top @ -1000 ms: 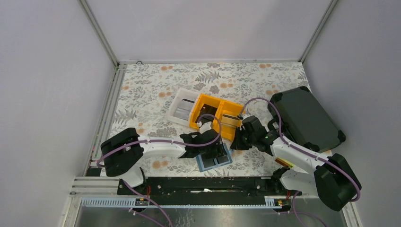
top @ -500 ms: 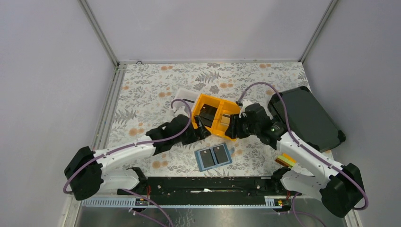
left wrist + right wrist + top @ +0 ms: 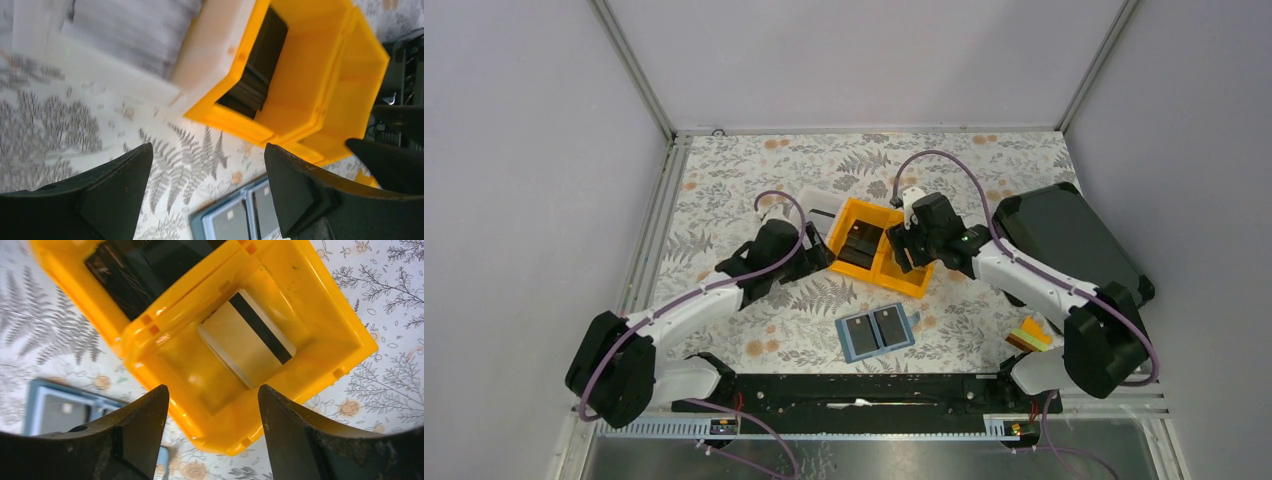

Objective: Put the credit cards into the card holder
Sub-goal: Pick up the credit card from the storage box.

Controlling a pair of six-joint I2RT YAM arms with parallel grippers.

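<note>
2 grippers gape empty: left gripper (image 3: 208,150), right gripper (image 3: 211,390), which may skid off the pale card (image 3: 245,342) low in the right orange bin (image 3: 325,320).

Soft, even light from above fills the overhead view. The floral-patterned counter (image 3: 744,170) reads clearly to every corner, with only faint shadows under the arms and a dull sheen on the large black hard case (image 3: 1069,250) at the right edge. In the left wrist view the white plastic bin (image 3: 100,30) is smeared with blur, while the orange plastic bins (image 3: 310,75) beside it are sharper. In the right wrist view their inner walls carry pale glare, and the dark fingers (image 3: 310,440) of the right gripper (image 3: 212,400) are soft, shadowed shapes.
</note>
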